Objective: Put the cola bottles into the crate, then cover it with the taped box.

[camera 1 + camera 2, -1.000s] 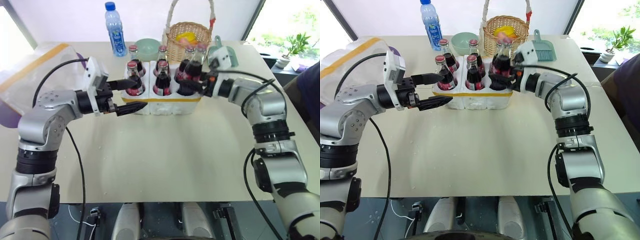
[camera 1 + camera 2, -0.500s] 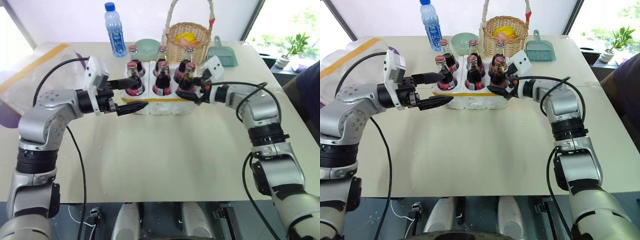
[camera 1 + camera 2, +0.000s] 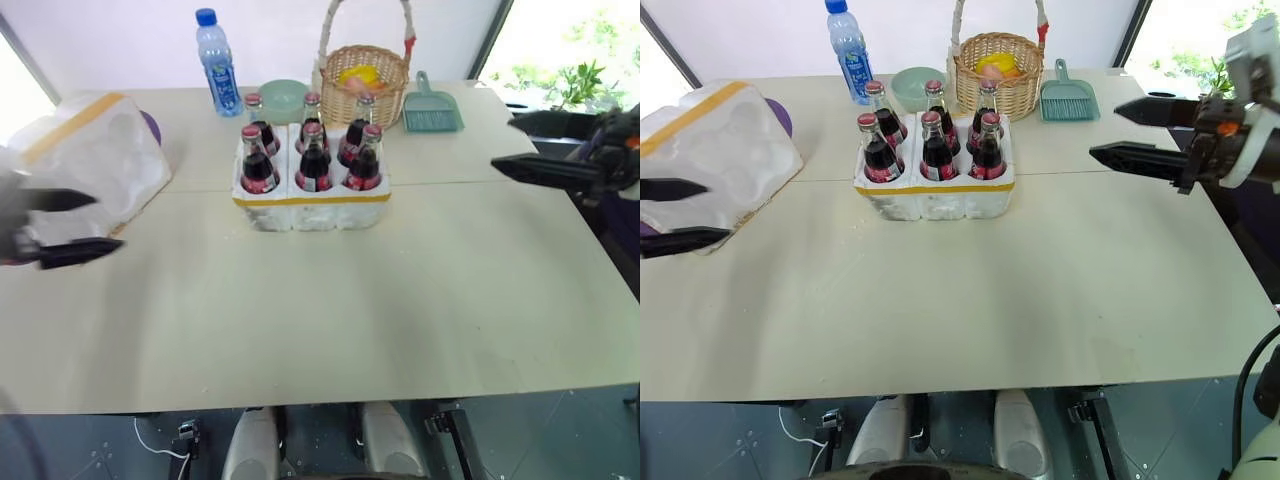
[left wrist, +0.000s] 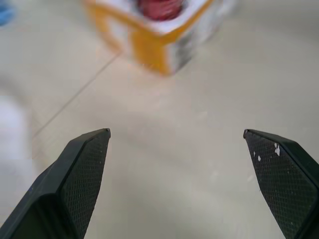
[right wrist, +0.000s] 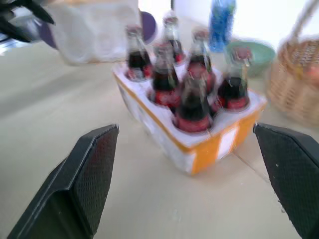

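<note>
A: So, taking the crate (image 3: 935,190) as the landmark and working from the left, what stands there?

B: Farthest left of the crate is the left gripper (image 3: 680,215), its two black fingers spread apart with nothing between them, just in front of the taped box (image 3: 715,150). That box lies tilted on the table (image 3: 970,300), well to the left of the crate, with its yellow band across the top. Something purple (image 3: 780,115) peeks out from behind it; what it is cannot be made out.

A: And the crate itself?

B: It sits near the middle of the table, yellow tape round its rim, and all six cola bottles (image 3: 932,145) stand upright in its holes, red caps up. The right wrist view shows the same six in two rows.

A: Behind it?

B: A blue-capped water bottle (image 3: 848,50) stands behind and left of the crate, a pale green bowl (image 3: 912,85) just behind it, a wicker basket (image 3: 1000,75) behind and slightly right, and a teal dustpan (image 3: 1068,95) further right again.

A: The other arm?

B: The right gripper (image 3: 1130,130) hangs well to the right of the crate, raised above the table edge, its fingers wide apart and holding nothing, pointing back toward the crate.
</note>
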